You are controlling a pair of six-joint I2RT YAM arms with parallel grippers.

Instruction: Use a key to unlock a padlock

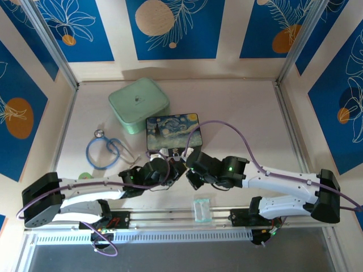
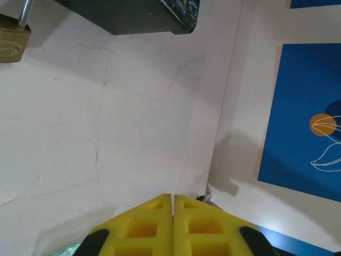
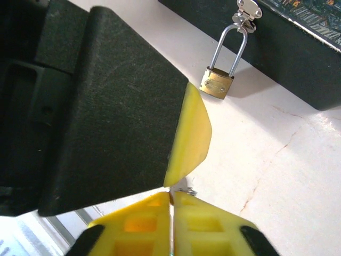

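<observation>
The small brass padlock (image 3: 217, 83) hangs by its silver shackle from the clasp (image 3: 248, 13) of the painted box (image 1: 173, 131). It also shows at the top left of the left wrist view (image 2: 10, 41). My two grippers meet tip to tip just in front of the box. The right gripper (image 3: 171, 193) is shut, with the key (image 3: 185, 190) as a sliver of silver metal and a tiny ring at its tips. The left gripper (image 2: 173, 196) is shut too; one of its yellow fingers (image 3: 192, 133) presses onto the same spot. A metal bit (image 2: 205, 199) pokes out beside its tip. Most of the key is hidden.
A mint-green case (image 1: 139, 105) stands behind the box. A blue stethoscope (image 1: 105, 150) lies to the left. A clear plastic packet (image 1: 201, 208) rests on the rail between the arm bases. Blue patterned walls close in the table on three sides.
</observation>
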